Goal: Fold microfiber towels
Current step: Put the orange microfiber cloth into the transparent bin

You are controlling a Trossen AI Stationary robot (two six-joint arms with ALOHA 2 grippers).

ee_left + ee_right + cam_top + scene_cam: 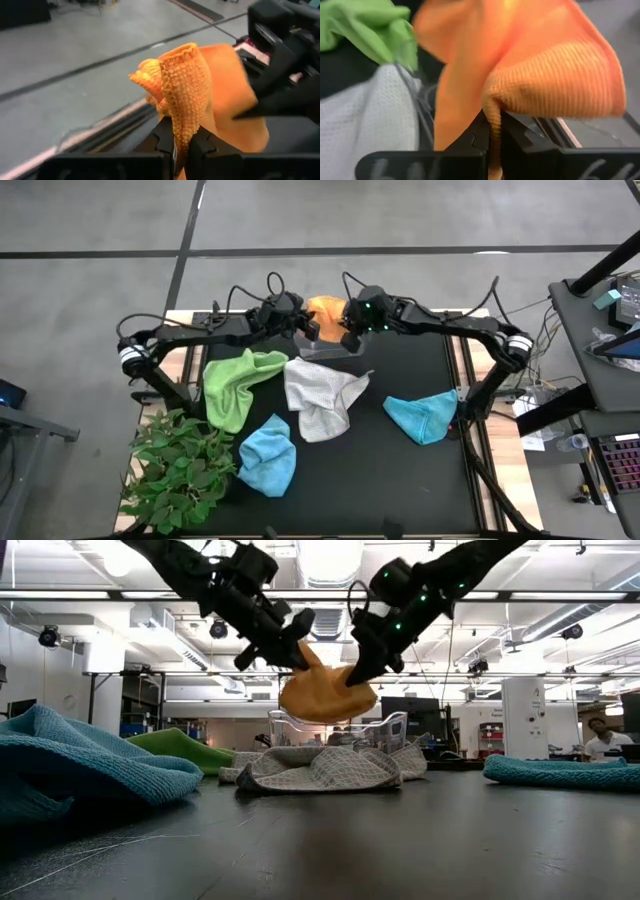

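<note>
We see a clear plastic bin (385,730) at the far edge of the tabletop (400,470); its walls are see-through, but what lies inside we cannot make out. Above it hangs the yellow-orange towel (325,695), bunched and sagging between both arms. The left gripper (181,142) is clamped on one nubbly, ribbed edge of it, and the right gripper (492,131) is pinched closed on another fold, as the wrist views show. In the high view most of this cloth shows plainly between the two grippers.

The other cloths lie crumpled on the dark tabletop: the lime green towel (238,383) and the pale grey-white towel (320,395) with its fine waffle grid, touching each other, the light blue towel (268,456) beside the leafy plant (178,470), and the teal towel (424,416), apart, in a rough triangle.
</note>
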